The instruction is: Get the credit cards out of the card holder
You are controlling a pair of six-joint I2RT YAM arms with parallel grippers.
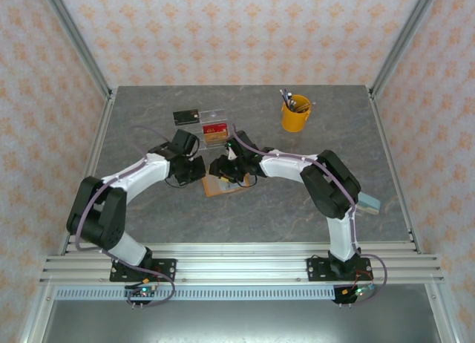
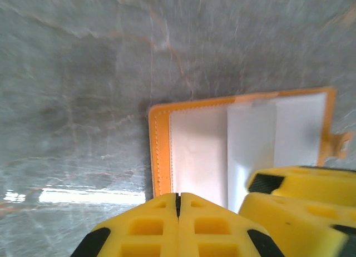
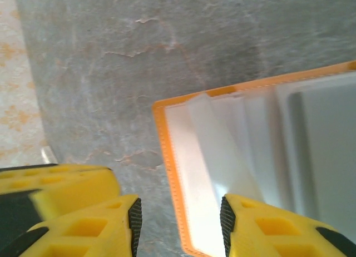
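Card holder (image 2: 200, 151) lies open, orange-edged, pale inner pockets showing.

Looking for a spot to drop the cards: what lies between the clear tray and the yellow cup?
Nothing. In the top view the table between the tray and the cup is bare grey surface.

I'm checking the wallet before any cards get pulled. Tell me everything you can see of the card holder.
The card holder lies open and flat on the grey table. It has an orange leather-like border with stitching around pale, glossy inner pockets layered side by side. The shut left tool sits at one edge, and the open right tool straddles its border. What the pockets hold cannot be told.
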